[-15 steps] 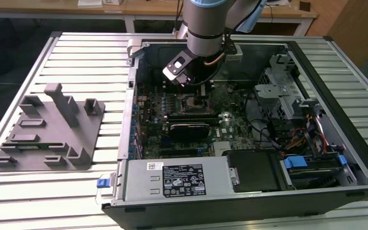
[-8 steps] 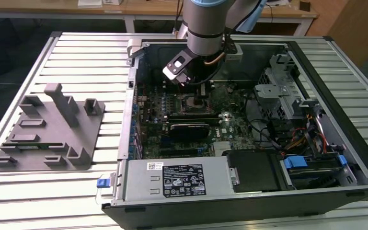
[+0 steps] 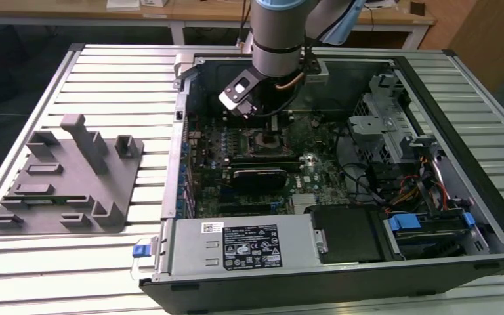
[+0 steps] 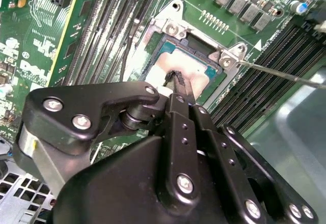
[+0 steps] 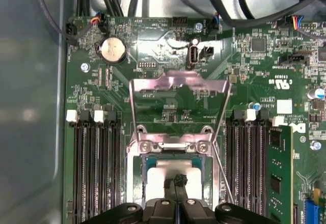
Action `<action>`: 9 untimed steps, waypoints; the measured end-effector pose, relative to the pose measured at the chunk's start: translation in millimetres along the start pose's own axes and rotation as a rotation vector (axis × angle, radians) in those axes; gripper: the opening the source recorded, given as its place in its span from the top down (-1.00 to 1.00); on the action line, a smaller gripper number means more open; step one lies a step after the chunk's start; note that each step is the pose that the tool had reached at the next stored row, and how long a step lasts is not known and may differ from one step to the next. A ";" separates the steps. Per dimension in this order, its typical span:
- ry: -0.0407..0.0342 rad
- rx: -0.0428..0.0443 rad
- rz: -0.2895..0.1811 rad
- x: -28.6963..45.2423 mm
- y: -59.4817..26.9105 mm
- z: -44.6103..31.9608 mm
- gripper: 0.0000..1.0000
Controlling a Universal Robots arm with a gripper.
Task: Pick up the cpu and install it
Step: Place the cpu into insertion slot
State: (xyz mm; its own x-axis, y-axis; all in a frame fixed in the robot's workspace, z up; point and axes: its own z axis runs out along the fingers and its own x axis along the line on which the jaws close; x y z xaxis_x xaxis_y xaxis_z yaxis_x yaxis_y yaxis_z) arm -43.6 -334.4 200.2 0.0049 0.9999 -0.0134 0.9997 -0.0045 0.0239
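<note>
We see the gripper (image 5: 177, 179) reaching down into the open computer case (image 3: 462, 92), with its two fingers (image 5: 171, 191) pressed together and no gap between the tips. They pinch nothing. The cpu (image 5: 158, 175) lies flat in the motherboard socket (image 5: 175, 145), directly beneath the fingertips. Its pale silver top shows on both sides of the closed fingers in both wrist views (image 4: 196, 79). We cannot tell whether the tips rest on that top or hang just above it.

Just beyond the fingertips, the socket's metal load plate (image 5: 178, 84) stands swung open. Its thin lever (image 4: 285, 74) angles away to one side of the fingers. Rows of black memory slots (image 5: 94, 168) flank the socket on either side of the fingers. Farther past the load plate sits a coin cell (image 5: 113, 49).

In the exterior view, the arm (image 3: 278, 33) comes down over the middle of the motherboard (image 3: 322, 174).
</note>
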 end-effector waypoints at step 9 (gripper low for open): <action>0.0028 0.0007 0.000 0.3 -1.2 2.5 0.79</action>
State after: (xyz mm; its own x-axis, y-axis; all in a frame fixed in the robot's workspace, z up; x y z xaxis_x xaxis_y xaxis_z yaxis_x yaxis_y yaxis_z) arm -44.7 -334.2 197.7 0.0049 0.9999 -0.0106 0.9997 -0.0047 0.0232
